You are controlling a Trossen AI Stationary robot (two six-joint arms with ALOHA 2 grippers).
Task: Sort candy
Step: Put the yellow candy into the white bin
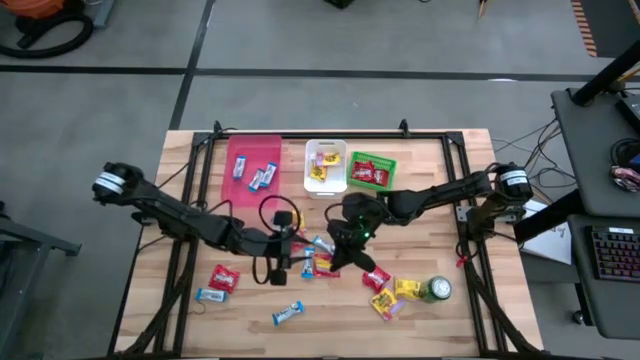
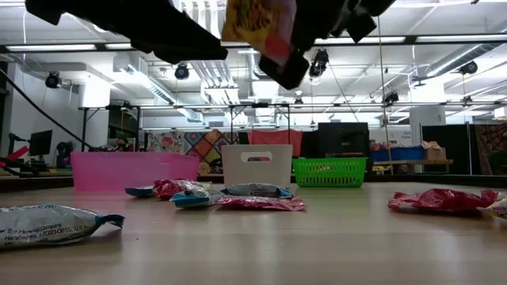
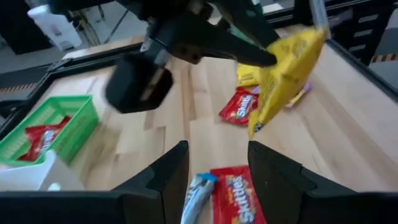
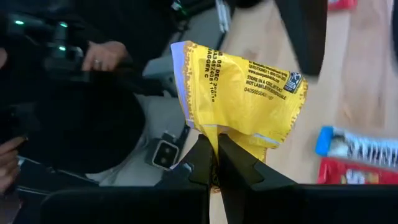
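Your right gripper (image 4: pixel 216 163) pinches a yellow packet (image 4: pixel 242 93) by its edge — lifted clear above the table (image 1: pixel 440 205), mid-table in front of the bins. Your left gripper (image 3: pixel 214 168) hangs just beside it, fingers spread, holding nothing — over a red packet (image 3: pixel 235 196) and a blue-and-silver bar (image 3: pixel 198 194) lying on the wood.

Three bins (image 1: pixel 326 165) stand side by side behind the scattered candy (image 1: pixel 222 278).
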